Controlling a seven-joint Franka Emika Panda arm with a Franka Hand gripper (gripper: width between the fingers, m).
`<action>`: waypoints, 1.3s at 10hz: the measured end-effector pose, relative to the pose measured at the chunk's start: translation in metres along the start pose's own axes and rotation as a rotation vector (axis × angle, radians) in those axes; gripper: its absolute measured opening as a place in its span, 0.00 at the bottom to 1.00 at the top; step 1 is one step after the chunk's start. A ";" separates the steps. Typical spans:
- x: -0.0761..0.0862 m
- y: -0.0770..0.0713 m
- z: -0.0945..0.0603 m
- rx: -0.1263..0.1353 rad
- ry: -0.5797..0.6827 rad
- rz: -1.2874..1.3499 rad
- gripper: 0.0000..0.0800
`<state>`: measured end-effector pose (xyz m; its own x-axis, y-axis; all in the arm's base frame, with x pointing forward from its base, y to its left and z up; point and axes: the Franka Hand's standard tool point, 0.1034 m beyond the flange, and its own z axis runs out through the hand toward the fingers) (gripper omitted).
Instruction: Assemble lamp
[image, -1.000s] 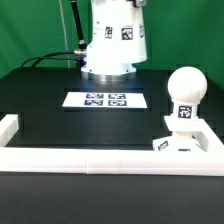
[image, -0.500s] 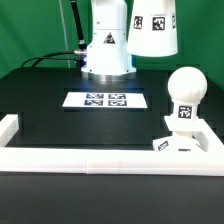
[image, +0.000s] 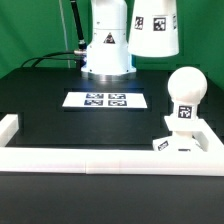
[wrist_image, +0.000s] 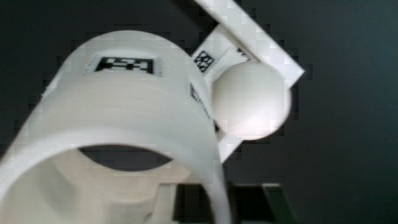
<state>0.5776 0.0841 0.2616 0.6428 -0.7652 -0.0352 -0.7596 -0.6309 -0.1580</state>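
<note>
— Where's the shade (image: 153, 27)?
— Aloft, at one o'clock above the marker board (image: 106, 100) — the bulb (image: 185, 94) stands on its base (image: 187, 143).
— The gripper (wrist_image: 221, 197)?
— Grasping the shade.

The arm (image: 108, 35) was glossy white and rounded, standing on a wide circular foot, with a small black emblem on its front and dark cables (image: 55, 55) trailing behind.

Black table (image: 60, 115) with marker board (image: 105, 100), white border rail (image: 100, 157), lamp base (image: 185, 143).
</note>
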 end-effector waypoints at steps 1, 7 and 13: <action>-0.001 -0.017 0.002 0.011 0.011 -0.013 0.06; 0.002 -0.046 0.041 0.003 0.034 -0.067 0.06; 0.004 -0.050 0.077 -0.023 0.041 -0.162 0.06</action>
<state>0.6256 0.1225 0.1929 0.7528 -0.6576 0.0296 -0.6488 -0.7488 -0.1356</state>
